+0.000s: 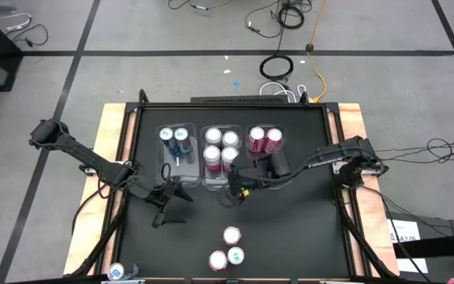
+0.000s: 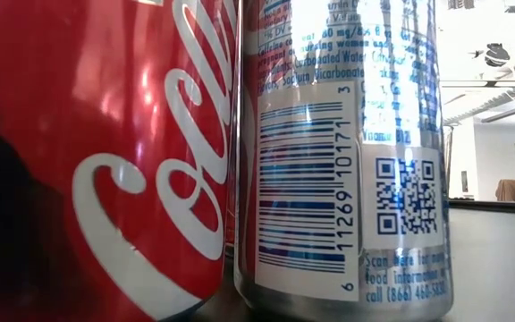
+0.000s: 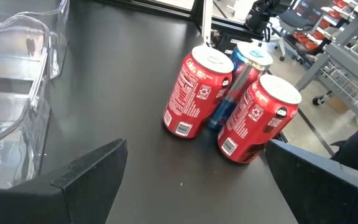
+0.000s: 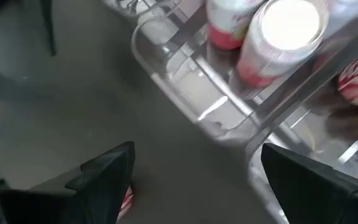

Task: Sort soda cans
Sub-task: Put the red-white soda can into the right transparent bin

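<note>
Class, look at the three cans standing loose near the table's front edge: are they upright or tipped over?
Upright. The left wrist view shows the two red cans and the blue can between them standing on their bases, silver tops up.

A lab or workshop — concrete floor [image 1: 38, 95], loose cables [image 1: 290, 16], metal shelving [image 3: 347, 43].

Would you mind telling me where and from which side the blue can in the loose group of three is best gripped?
Grip the blue can high on its round body, just under the silver rim, coming straight down from above. It stands upright, wedged behind two red cans that touch it and block its near sides; the top part and the side away from them are free. The left end effector is open and faces the group.
</note>
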